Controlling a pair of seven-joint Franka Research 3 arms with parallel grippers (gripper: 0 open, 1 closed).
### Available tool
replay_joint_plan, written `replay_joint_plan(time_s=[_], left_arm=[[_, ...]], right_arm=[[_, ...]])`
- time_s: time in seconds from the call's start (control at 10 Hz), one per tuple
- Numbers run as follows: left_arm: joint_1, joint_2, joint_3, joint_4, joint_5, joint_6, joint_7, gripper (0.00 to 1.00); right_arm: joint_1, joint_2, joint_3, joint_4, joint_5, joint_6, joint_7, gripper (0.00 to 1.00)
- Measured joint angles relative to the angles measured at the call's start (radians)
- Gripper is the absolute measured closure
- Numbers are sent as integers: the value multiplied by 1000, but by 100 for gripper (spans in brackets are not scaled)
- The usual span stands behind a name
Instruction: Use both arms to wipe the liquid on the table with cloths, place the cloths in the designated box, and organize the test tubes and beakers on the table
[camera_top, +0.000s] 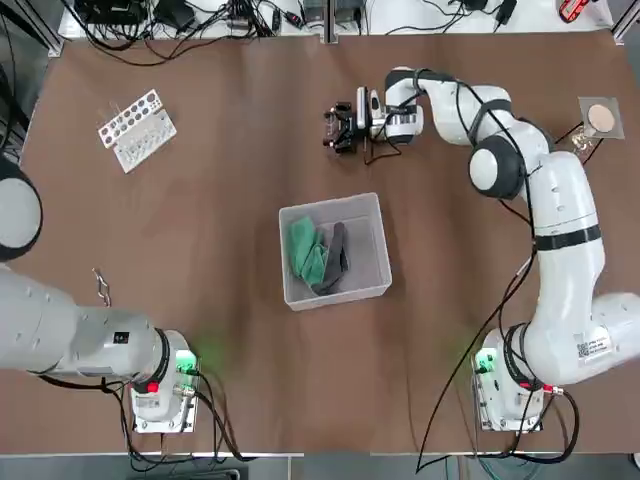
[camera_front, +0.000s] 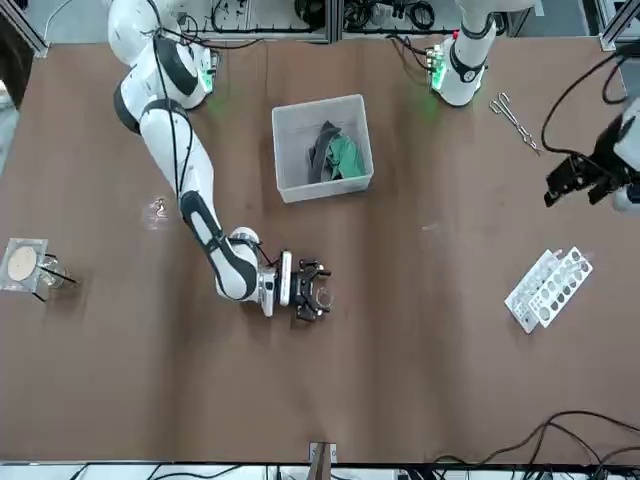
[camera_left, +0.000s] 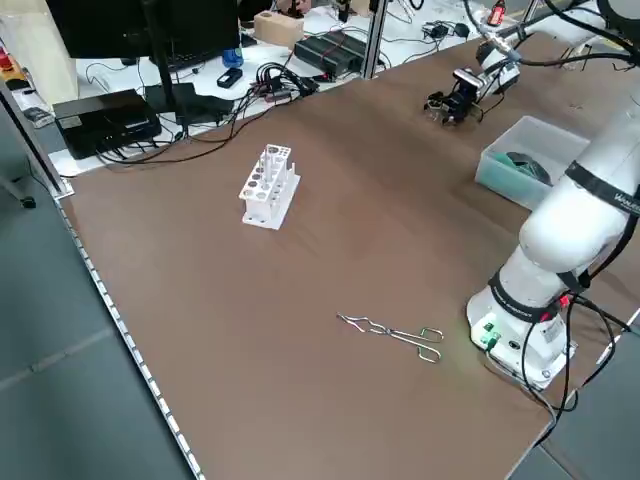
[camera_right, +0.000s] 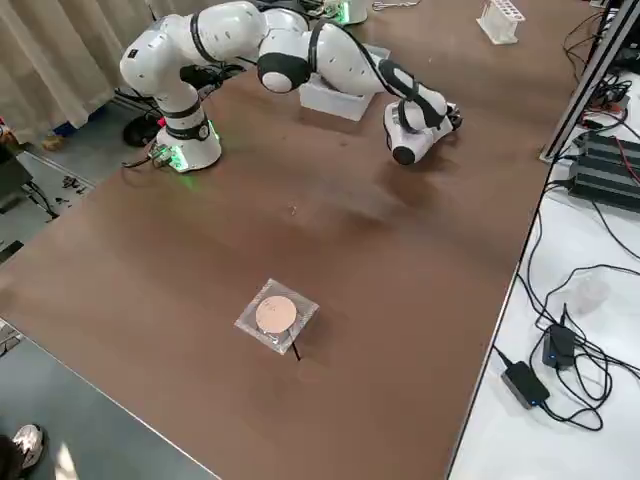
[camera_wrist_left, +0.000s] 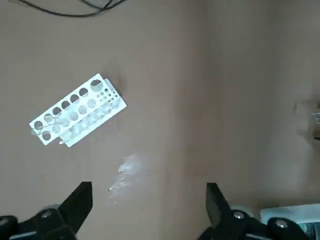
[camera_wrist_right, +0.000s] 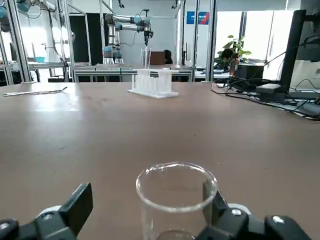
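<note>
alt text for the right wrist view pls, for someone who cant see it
A clear glass beaker stands between the open fingers of the right gripper, low over a brown table. Farther back is a white test tube rack.

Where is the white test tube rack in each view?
Top: test tube rack, upper left.
Front: right, below middle.
Left side: upper, left of centre.
Right side: top edge, right part.
Left wrist: near a shiny patch.
Right wrist: farther off, beyond the glass beaker.
Shared landmark: brown tabletop.

Brown table (camera_top: 240, 400), green (camera_top: 306, 250) and dark grey (camera_top: 333, 258) cloths, white rack (camera_top: 138, 130).
</note>
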Motion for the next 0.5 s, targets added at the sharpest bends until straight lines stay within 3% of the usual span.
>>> replay_joint_plan(time_s=[0.1,0.4,0.5], left_arm=[[0,2,1,7,5,-2,4,1],[-6,46,1,107,6,-98,7,2],[-6,62,1,119,-2,-106,7,2]], right_arm=[[3,0,-1,1,3,3,0,4],[6,0,-10,1,8,13,0,49],[7,1,-11,1,9,14,0,55]])
